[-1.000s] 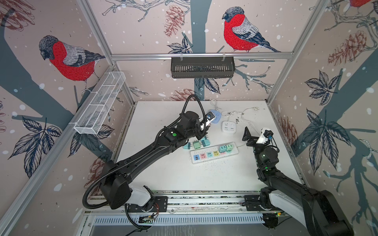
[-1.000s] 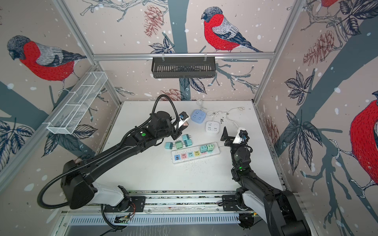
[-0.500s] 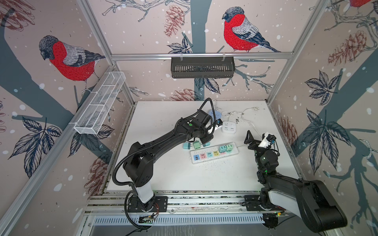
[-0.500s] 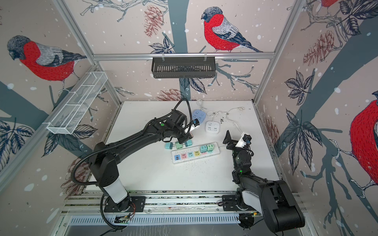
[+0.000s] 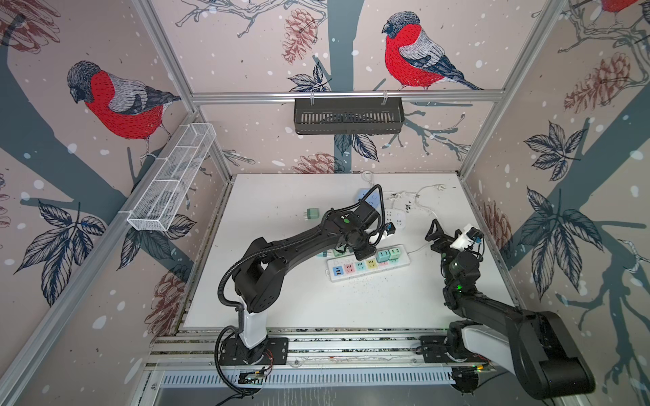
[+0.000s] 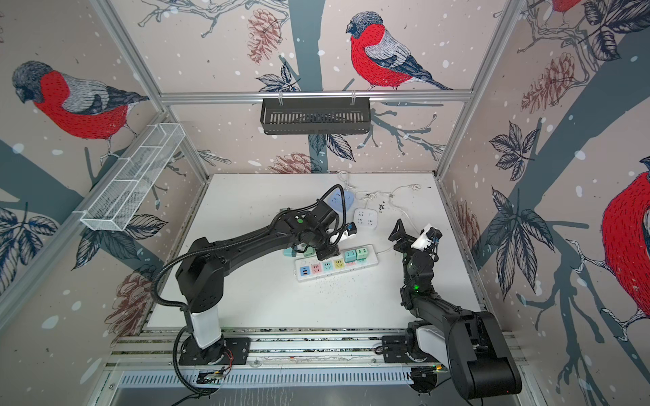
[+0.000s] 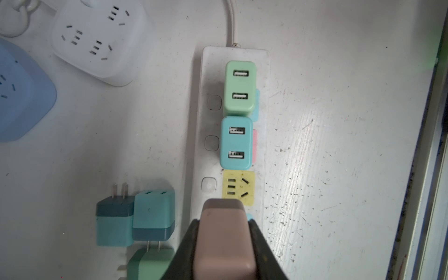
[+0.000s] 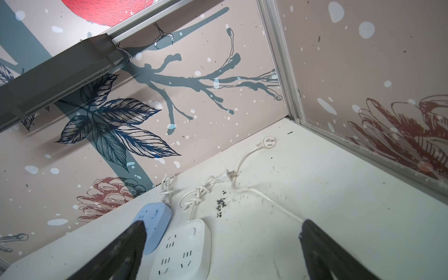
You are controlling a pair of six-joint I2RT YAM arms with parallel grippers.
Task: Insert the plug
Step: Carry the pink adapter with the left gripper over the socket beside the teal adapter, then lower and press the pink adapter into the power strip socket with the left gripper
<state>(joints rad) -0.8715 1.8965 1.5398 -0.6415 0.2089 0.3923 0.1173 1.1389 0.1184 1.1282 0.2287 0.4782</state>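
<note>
My left claw (image 7: 223, 224) is clenched on the plug (image 7: 224, 252), a dusty-pink block pinched between both black fingers (image 7: 184, 254). I see it poised over the power strip (image 7: 200, 116), right next to the yellow socket (image 7: 238, 188), with a sliver of a blue socket (image 7: 249, 217) peeking out beside it. I cannot tell whether its prongs are in. Beyond the yellow socket a teal charger (image 7: 236, 143) and then a green charger (image 7: 240, 88) sit plugged into the strip, touching each other. Beside the strip three loose adapters (image 7: 154, 215) lie bunched together on the worktop (image 7: 339, 121). My right claw (image 8: 223, 225) is released, jaws spread wide with nothing between them. It is lifted off the worktop on the right side, well apart from the strip. Farther back lie a white socket block (image 8: 184, 247) and a blue socket block (image 8: 155, 218), just beside each other, with their white cords (image 8: 197, 194) knotted behind them. In a top view a lone green adapter (image 5: 312, 213) rests off to the left, apart from the rest. On the back wall hangs a black basket (image 5: 348, 116)
</note>
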